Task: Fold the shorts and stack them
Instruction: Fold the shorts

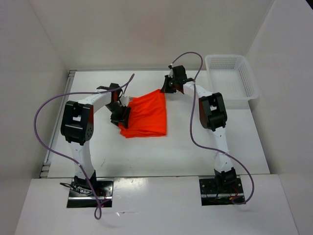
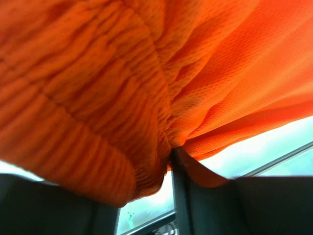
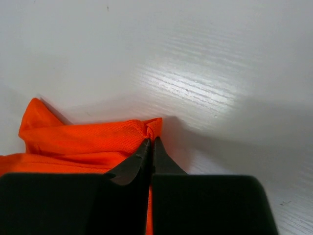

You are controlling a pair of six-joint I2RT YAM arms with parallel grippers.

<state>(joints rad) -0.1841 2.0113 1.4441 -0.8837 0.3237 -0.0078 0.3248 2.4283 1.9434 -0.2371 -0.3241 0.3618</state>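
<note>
Left pincer [image 1: 121,116]: part-open and opening at the gathered waistband [image 2: 98,112] of the shorts [image 1: 146,115], at the garment's 9 o'clock edge in the top view. The wrist view shows fabric bunched at the fingers, and this edge is low at the table.

Right pincer [image 3: 151,146]: clamped on a small fabric corner at 1 o'clock, low against the table [image 1: 146,156].

Judgement: the left is letting go while the right keeps hold of its corner so it can be carried over into a fold.

The shorts lie mid-table, already compact. Bare table surface shows at 6 o'clock and 12 o'clock. A white basket [image 1: 225,57] stands at 2 o'clock, well apart.
</note>
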